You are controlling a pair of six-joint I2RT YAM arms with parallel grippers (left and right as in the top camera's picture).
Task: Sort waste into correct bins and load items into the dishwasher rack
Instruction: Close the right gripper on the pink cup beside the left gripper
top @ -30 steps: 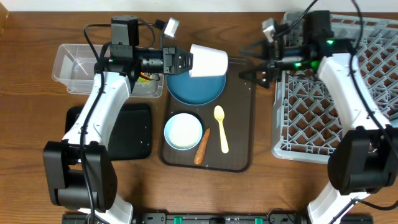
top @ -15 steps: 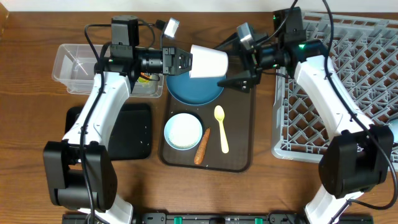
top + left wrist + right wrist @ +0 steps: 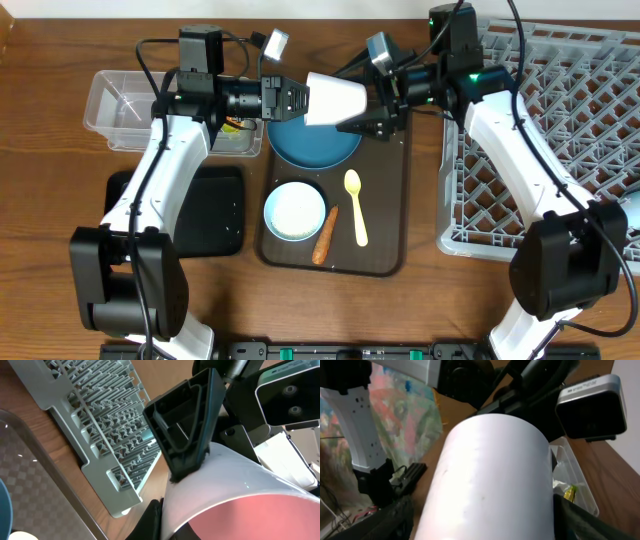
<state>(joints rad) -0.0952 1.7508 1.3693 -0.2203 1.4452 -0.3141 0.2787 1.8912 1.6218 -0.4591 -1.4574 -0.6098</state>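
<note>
1. Left gripper [image 3: 300, 100] is closed on the rim of the round pink cup [image 3: 335, 98], which looks pale on the outside. It holds the cup on its side in the air.
2. The pink cup hangs over the top edge of the big round dark-blue plate [image 3: 312, 145]. Its closed end points toward the right arm.
3. Right gripper [image 3: 368, 100] is open. Its two black fingers [image 3: 187, 425] are spread, with the end of the pink cup between them.
4. From the left wrist, one black finger looks like it touches the outside of the pink cup [image 3: 225, 485]. You can see the pink inside of the cup there too.
5. From the right wrist, the pink cup [image 3: 495, 485] fills the middle, with a finger low on each side. I cannot tell if both fingers touch it.
6. The dark-blue plate sits at the far end of the large dark brown serving tray [image 3: 388, 230].
7. A white bowl [image 3: 295, 210] with white stuff inside sits on the same tray, nearer the front.
8. A small orange carrot [image 3: 325, 235] lies just beside the bowl, and a pale yellow spoon [image 3: 355, 205] lies beside the carrot.
9. The big grey plastic rack with pegs [image 3: 560, 150] sits to the right of the brown tray.
10. A clear plastic tub [image 3: 125, 105] sits at the far left, with a small yellow-green wrapper [image 3: 569, 492] inside it.
11. A flat black tray [image 3: 215, 205] lies in front of the tub.
</note>
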